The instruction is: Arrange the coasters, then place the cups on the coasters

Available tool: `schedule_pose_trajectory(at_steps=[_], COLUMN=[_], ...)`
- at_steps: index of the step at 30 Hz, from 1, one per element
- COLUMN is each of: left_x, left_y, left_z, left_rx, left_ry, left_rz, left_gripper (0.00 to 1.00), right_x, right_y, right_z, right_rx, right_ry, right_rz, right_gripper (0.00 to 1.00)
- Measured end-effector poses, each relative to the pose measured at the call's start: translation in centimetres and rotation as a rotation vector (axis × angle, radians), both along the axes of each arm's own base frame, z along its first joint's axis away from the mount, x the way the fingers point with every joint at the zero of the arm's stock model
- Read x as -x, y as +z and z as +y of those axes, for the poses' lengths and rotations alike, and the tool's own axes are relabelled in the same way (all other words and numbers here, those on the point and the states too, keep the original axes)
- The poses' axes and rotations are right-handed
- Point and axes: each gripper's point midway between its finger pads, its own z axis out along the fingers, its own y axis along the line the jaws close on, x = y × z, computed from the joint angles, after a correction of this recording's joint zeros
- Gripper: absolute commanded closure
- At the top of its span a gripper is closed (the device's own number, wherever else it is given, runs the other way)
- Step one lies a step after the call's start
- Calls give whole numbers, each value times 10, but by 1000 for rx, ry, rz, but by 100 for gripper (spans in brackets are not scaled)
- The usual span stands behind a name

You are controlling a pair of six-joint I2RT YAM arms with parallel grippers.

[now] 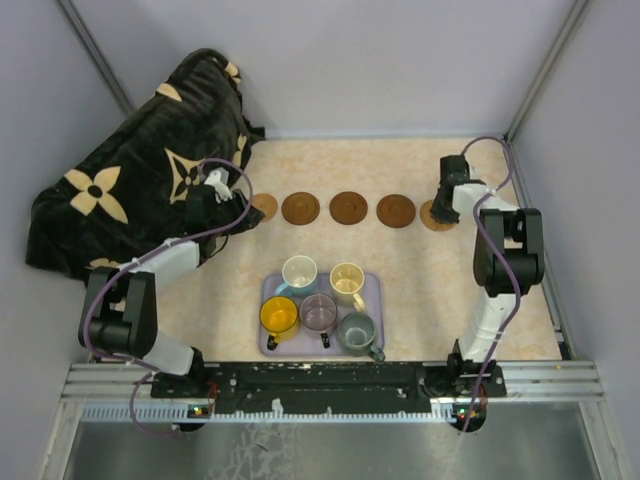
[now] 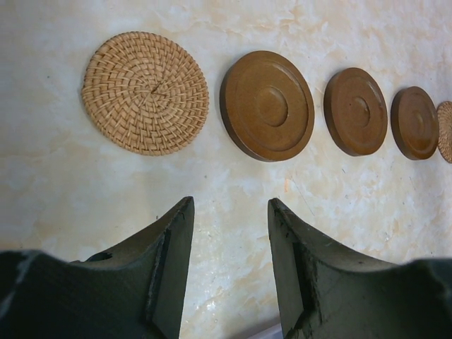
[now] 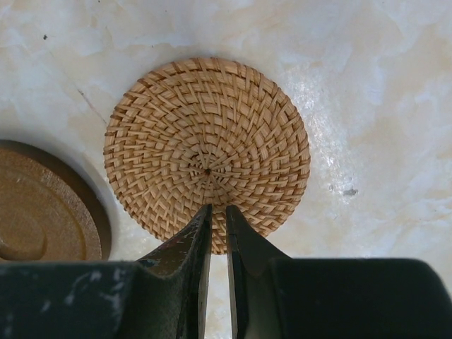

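Five coasters lie in a row across the far table. A woven coaster (image 1: 266, 206) (image 2: 145, 92) is at the left end, then come three dark wooden ones (image 1: 300, 208) (image 1: 348, 208) (image 1: 396, 210). A second woven coaster (image 1: 433, 219) (image 3: 207, 134) ends the row. My left gripper (image 1: 240, 210) (image 2: 229, 206) hangs open and empty just short of the left woven coaster. My right gripper (image 1: 443, 203) (image 3: 217, 208) is shut to a thin slit, its tips over the near part of the right woven coaster. The cups stand on a lavender tray (image 1: 372, 285): white-blue (image 1: 299, 271), cream (image 1: 347, 279), yellow (image 1: 279, 315), mauve (image 1: 319, 311), grey-green (image 1: 357, 331).
A black blanket with tan flower shapes (image 1: 130, 185) is heaped at the far left, right behind the left arm. Grey walls close the table in at the back and both sides. A dark wooden coaster (image 3: 32, 212) sits close to the left of the right gripper.
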Motion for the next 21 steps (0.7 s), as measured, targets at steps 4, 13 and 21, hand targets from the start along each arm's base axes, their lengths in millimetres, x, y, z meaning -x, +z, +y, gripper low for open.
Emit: schedule_pose_trajectory(at_steps=[4, 13, 21], left_x=[-1, 1, 0], left_y=[-1, -7, -7], left_z=[6, 13, 16], left_rx=[0, -4, -4], left_ry=[17, 35, 43], left_rz=[4, 19, 19], left_gripper=[47, 47, 47], right_x=[-3, -23, -30], right_y=[-2, -2, -2], right_z=[0, -4, -7], right_rx=[1, 17, 22], right_ry=[-2, -18, -27], right_rz=[-2, -24, -39], right_gripper=[85, 85, 85])
